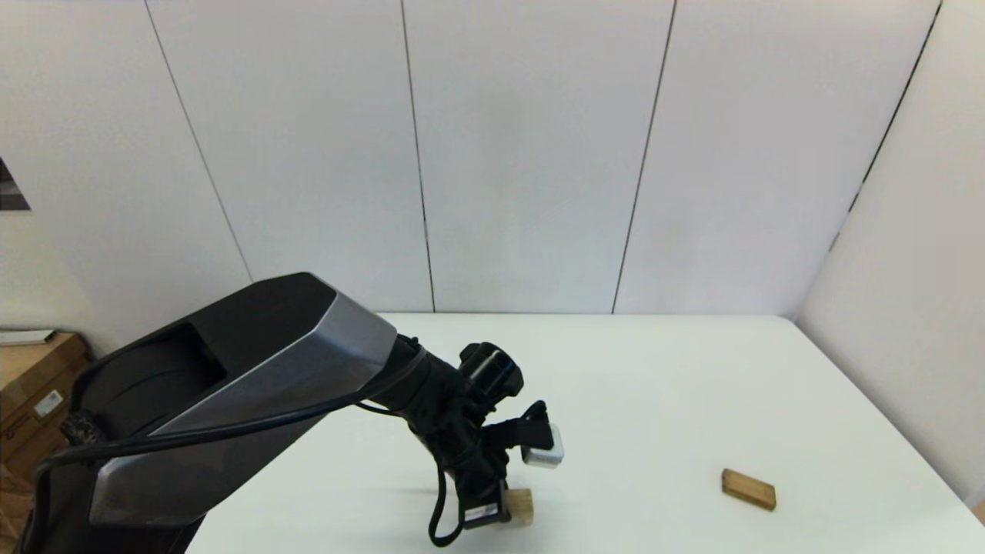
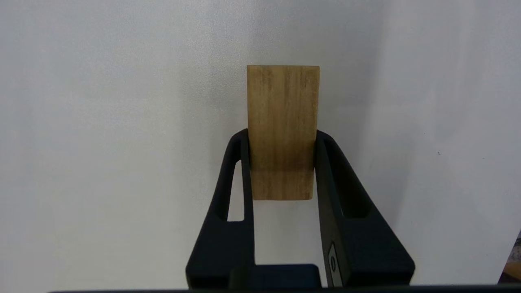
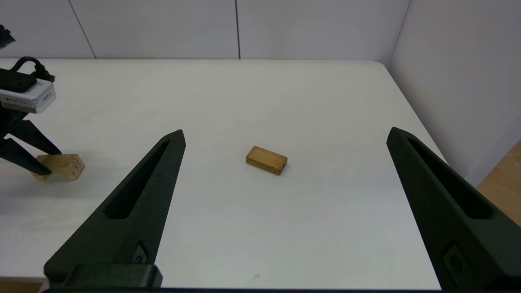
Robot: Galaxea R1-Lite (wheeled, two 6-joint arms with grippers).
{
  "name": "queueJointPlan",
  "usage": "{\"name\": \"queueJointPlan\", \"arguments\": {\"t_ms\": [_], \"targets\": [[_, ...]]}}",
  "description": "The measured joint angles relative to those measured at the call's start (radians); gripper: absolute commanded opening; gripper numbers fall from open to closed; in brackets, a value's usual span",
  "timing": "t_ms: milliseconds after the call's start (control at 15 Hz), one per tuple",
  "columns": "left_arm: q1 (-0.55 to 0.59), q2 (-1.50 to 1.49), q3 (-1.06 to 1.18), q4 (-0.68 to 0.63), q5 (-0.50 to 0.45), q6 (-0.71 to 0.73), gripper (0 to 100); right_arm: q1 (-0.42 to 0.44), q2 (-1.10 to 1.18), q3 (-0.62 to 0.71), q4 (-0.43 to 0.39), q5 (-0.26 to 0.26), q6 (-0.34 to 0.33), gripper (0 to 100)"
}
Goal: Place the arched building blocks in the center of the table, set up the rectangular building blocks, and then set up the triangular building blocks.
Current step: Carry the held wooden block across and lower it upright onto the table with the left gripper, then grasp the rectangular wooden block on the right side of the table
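Left gripper (image 2: 281, 162) is clamping the arched block (image 2: 283, 130), its fingers (image 2: 240, 179) pressing both sides, low on the table (image 1: 654, 385). Rectangular block (image 1: 748, 489) is lying flat, well apart toward the robot's right. Right gripper (image 3: 285, 162) is hanging wide open, holding nothing.

left end effector (image 2: 281, 162) — clamped, low over table | right end effector (image 3: 285, 138) — spread wide

The white table (image 1: 662, 385) carries an arched block (image 1: 521, 505) and a rectangular slab (image 1: 748, 489).
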Motion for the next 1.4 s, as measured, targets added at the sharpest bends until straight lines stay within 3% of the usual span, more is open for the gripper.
{"name": "queueJointPlan", "arguments": {"t_ms": [800,1133,1400], "targets": [[0.02,-0.059,-0.03,-0.037,0.004,-0.006,100,0.0,0.0,0.0,0.0,0.0,0.0,100],[0.076,-0.272,0.003,-0.034,0.005,-0.035,100,0.0,0.0,0.0,0.0,0.0,0.0,100],[0.121,-0.543,0.124,-0.035,0.006,-0.152,100,0.0,0.0,0.0,0.0,0.0,0.0,100]]}}
